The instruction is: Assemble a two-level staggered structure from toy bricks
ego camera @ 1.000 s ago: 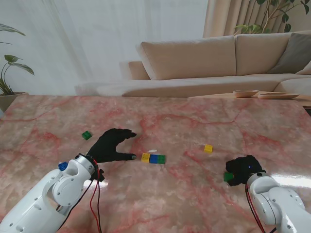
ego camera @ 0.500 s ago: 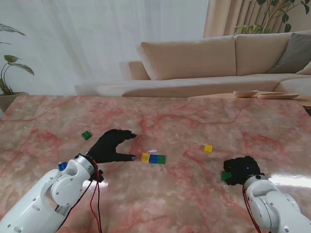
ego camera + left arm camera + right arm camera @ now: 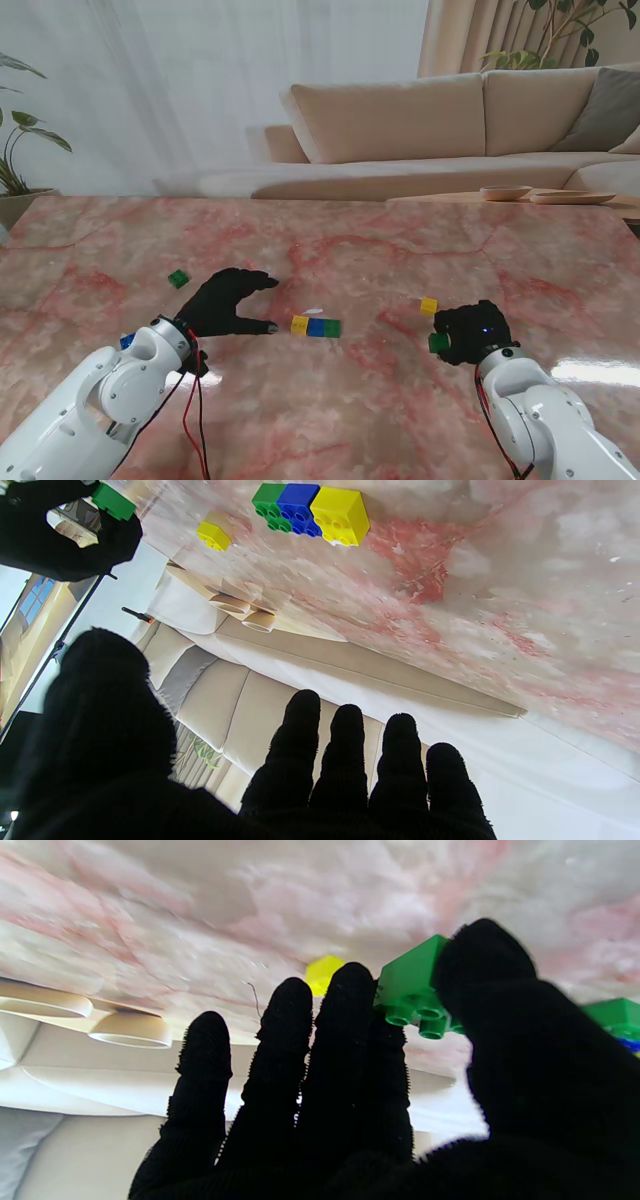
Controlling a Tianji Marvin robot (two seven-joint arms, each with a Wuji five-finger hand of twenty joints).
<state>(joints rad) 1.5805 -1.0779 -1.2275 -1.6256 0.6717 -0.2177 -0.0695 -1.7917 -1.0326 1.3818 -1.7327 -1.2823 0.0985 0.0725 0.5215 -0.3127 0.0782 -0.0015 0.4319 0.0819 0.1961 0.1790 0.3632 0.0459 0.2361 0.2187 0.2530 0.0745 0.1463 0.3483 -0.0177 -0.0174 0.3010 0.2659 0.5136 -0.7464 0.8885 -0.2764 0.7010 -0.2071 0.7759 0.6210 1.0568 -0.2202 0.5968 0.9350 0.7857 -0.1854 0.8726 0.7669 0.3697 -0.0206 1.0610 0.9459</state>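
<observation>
Right robot hand [image 3: 468,334] pinches a green brick [image 3: 414,987] between thumb and fingers; its studs show only at the wrist. Left robot hand [image 3: 226,301] lies released beside the brick row [image 3: 315,326], well above the surface [image 3: 380,420].

You are looking at a pink marble table [image 3: 330,410] carrying a yellow-blue-green brick row [image 3: 316,326], a lone yellow brick [image 3: 428,305] and a lone green brick [image 3: 178,278].

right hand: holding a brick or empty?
Holding. The right hand is shut on a green brick, pinched between thumb and fingers, studs showing.
</observation>
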